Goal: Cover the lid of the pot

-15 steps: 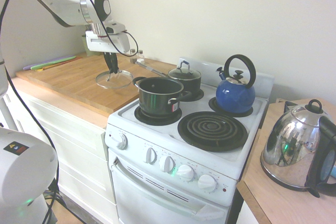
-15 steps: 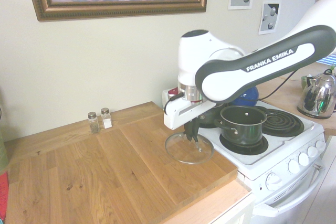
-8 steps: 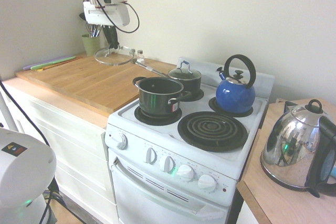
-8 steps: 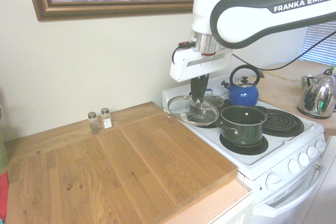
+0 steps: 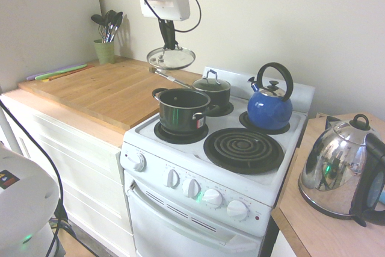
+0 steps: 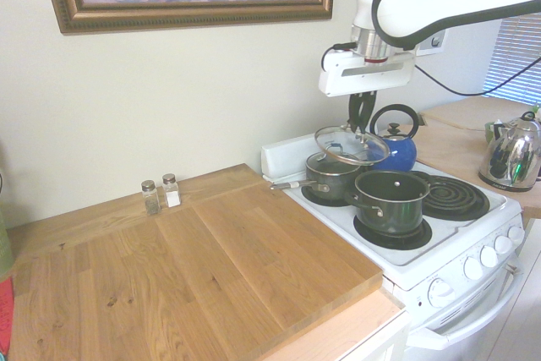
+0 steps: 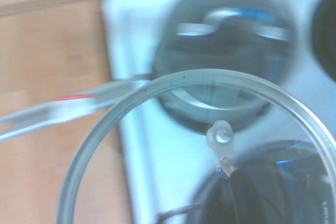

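So I'm hanging in the air with my gripper (image 6: 362,121) pinching the lid (image 6: 352,145) by its little centre knob, jaws clamped tight on it. Taking the stove (image 5: 198,167) as my landmark: the pot (image 5: 183,111) is sitting open on the stove's front burner nearest the wooden counter (image 5: 99,94), and the lid is floating well above and behind it, roughly over the smaller lidded pot (image 5: 212,91) on the back burner. Further along the stove's back row, the blue kettle (image 5: 270,104) is sitting there.
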